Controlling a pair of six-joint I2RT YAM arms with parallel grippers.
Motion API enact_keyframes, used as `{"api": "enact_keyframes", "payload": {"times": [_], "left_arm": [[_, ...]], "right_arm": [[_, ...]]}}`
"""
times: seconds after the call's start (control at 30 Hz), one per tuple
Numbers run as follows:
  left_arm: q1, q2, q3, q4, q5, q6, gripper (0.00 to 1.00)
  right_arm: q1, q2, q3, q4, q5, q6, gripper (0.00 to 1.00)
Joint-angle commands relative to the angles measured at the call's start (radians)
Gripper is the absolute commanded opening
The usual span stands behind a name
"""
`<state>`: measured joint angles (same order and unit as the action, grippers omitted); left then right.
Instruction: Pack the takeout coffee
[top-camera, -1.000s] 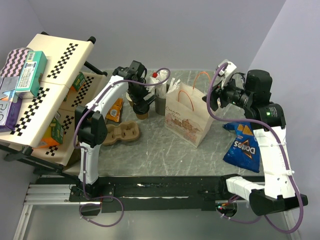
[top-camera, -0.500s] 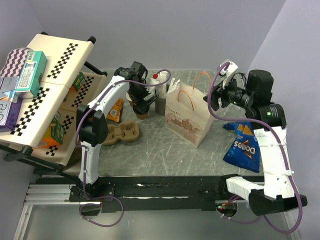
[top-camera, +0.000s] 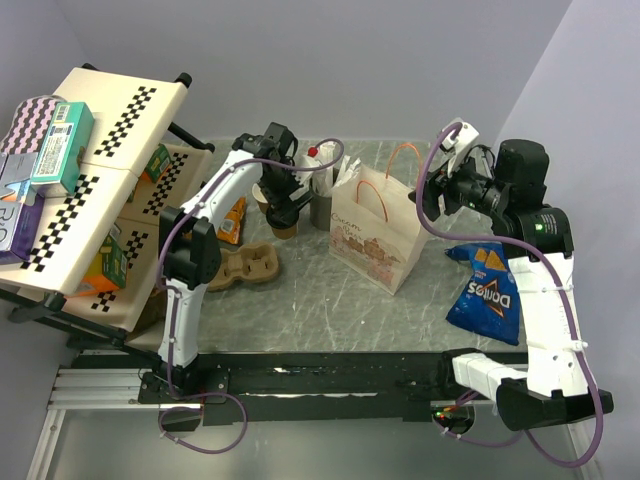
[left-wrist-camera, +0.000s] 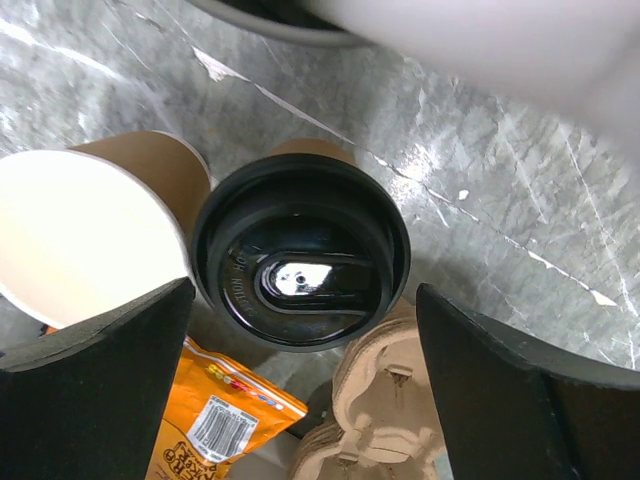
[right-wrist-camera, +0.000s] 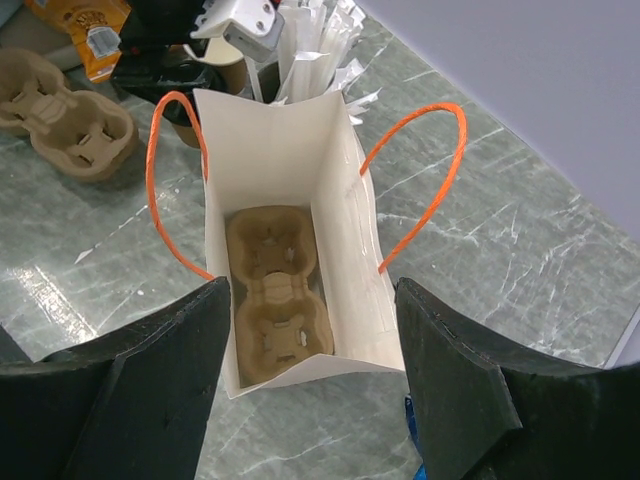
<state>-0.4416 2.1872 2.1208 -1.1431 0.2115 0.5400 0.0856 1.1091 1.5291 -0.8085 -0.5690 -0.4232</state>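
White arms (top-camera: 545, 290), apparently purple cables (top-camera: 416, 205)

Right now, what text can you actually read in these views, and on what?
"Doritos": blue chip bag.
White paper bag: brown print, too blurred.
Black lid: embossed letters, too small.
Orange snack packet: barcode, print unreadable.
Shelf boxes: unreadable.

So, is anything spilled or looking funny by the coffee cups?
Nothing looks spilled or tipped. The only odd bit: one paper cup stands open, with no lid, right beside the lidded cup.
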Motion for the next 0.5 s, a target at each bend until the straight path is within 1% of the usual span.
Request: {"api": "enact_keyframes", "payload": {"times": [0.0,0.47], "left_arm": [[0.006,0.013,0.054,-0.020,0.009,0.018,0.97],[0.006,0.022,0.051,-0.052,0.026,0.032,0.88]], "right_arm": [[-0.010,-0.012,-0.011,0.022,-0.017,0.017,0.73],[-0.021,0.005,-0.004,0.028,-0.023,0.023,0.73]]}}
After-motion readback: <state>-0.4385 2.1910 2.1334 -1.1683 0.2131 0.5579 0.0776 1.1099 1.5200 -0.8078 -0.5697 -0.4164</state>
